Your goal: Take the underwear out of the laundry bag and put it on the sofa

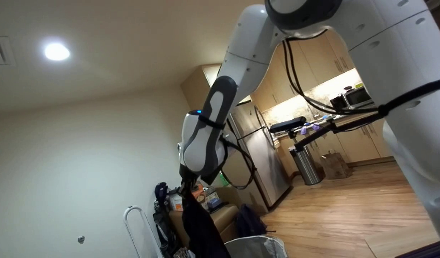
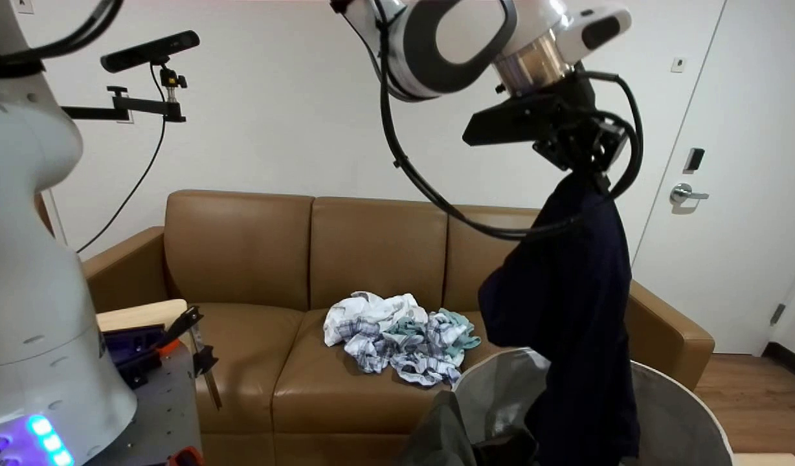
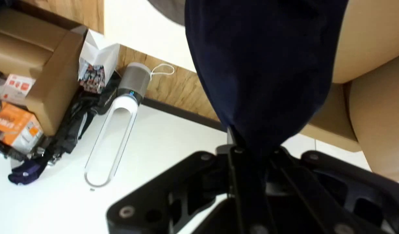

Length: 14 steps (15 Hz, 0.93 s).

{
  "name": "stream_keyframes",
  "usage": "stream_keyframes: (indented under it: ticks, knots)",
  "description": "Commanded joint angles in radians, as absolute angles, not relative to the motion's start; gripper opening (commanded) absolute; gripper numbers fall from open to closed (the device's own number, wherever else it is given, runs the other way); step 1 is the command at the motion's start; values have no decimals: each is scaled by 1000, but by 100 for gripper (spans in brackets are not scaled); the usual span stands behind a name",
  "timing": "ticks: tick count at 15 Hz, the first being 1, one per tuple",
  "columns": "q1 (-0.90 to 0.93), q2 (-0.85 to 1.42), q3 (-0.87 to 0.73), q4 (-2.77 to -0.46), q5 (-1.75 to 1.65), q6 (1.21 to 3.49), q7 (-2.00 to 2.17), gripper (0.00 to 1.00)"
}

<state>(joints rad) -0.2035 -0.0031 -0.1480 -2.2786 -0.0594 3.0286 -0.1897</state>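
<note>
My gripper (image 2: 592, 175) is shut on the upper end of a dark navy garment (image 2: 579, 291), which hangs down. The garment's lower part is in front of and over the round grey laundry bag (image 2: 689, 408); I cannot tell if its end is inside. In the wrist view the garment (image 3: 264, 65) is pinched between the fingers (image 3: 253, 146). An exterior view also shows the garment (image 1: 204, 229) and the bag's rim (image 1: 256, 239). The brown sofa (image 2: 239, 252) stands behind the bag. No piece is clearly recognisable as underwear.
A pile of white, checked and teal clothes (image 2: 397, 336) lies on the sofa's middle seat. A dark grey cloth (image 2: 439, 430) is at the bag's near left edge. A tall fan (image 3: 133, 81) and a box-laden brown seat (image 3: 56, 94) stand by the wall.
</note>
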Motion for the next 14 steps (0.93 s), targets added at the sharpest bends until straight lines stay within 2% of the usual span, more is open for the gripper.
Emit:
stream_keyframes:
  ticks: [1,8,14]
  knots:
    - [-191,-39,-159,-2299,-82,3034,-180,6]
    - [-118,-155,-112,-2327,-64,3078,-249,4]
    - [4,-433,-54,-2379,-146,3039,-306,4]
